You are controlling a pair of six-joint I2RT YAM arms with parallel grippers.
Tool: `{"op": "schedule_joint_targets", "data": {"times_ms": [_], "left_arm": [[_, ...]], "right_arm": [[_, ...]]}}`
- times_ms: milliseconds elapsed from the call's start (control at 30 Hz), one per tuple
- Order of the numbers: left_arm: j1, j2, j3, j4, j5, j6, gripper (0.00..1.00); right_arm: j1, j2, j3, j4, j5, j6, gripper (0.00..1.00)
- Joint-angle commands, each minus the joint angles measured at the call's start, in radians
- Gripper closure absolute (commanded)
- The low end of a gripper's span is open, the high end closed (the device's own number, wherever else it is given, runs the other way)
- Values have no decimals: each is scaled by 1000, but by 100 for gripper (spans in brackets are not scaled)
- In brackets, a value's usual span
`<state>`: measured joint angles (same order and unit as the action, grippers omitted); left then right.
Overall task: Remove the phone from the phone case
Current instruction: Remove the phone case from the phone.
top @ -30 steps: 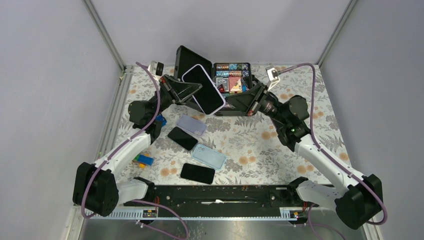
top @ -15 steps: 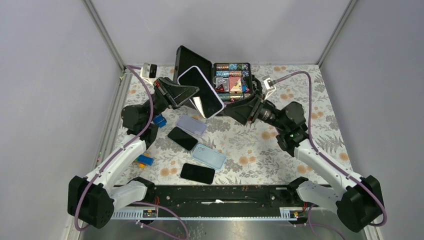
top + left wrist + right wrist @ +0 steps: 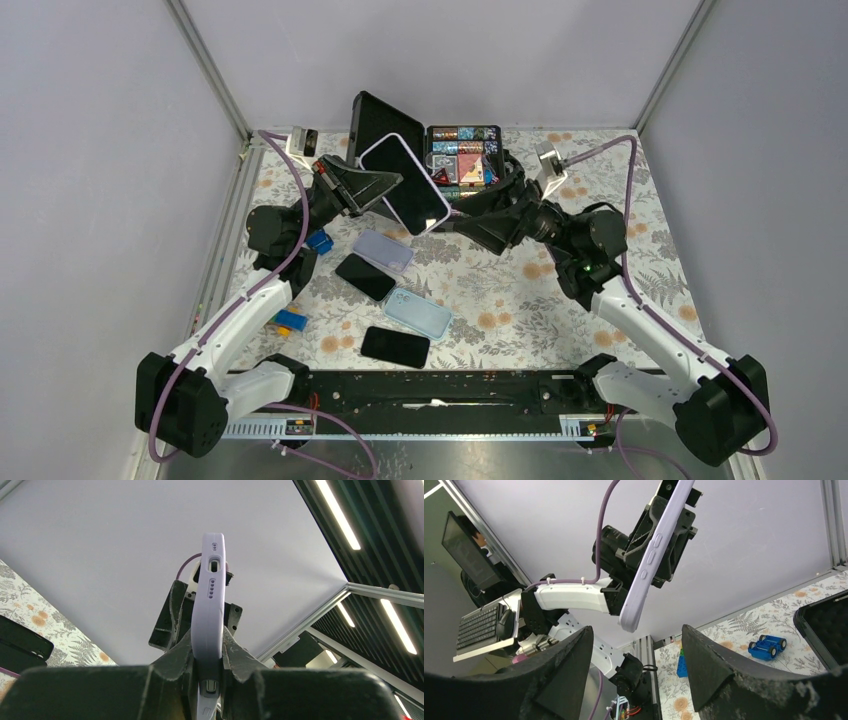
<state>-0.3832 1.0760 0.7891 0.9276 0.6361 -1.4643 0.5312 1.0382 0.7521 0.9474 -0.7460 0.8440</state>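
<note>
Left wrist: lilac phone case (image 3: 207,605) edge-on.

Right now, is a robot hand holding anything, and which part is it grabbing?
The left gripper is shut on the cased phone, pinching its front and back faces. The right gripper is open, holding nothing.

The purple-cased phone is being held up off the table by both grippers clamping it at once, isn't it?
Not both. Only the left gripper is clamped on the purple-cased phone, holding it up off the table. The right wrist view shows the right gripper open, its fingers not touching it.
</note>
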Motion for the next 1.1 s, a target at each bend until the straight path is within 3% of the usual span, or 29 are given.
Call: {"op": "schedule_joint_targets", "data": {"times_ms": [0,267,467,533,667,733,900,1067], "left_arm": [[1,-22,26,79,-41,4,100],[1,-7,32,86,-39,-1,100],[0,-5,30,98,-33,-11,100],[0,-5,31,101,-32,-15,100],[1,-2,21,159,-26,-70,100],[1,1,16,209,-13,-108,100],[2,-1,6,322,14,-194,100],[1,4,5,400,33,-253,100]], "right_arm": [[16,16,74,-22,9,-19,30],[23,36,125,-97,8,-41,45],[27,49,132,-110,10,-49,38],[27,57,137,-126,17,-52,45],[25,80,144,-163,24,-56,77],[26,88,144,-170,11,-58,85],[25,94,143,-226,-15,-93,96],[20,117,161,-346,13,-99,99]]}}
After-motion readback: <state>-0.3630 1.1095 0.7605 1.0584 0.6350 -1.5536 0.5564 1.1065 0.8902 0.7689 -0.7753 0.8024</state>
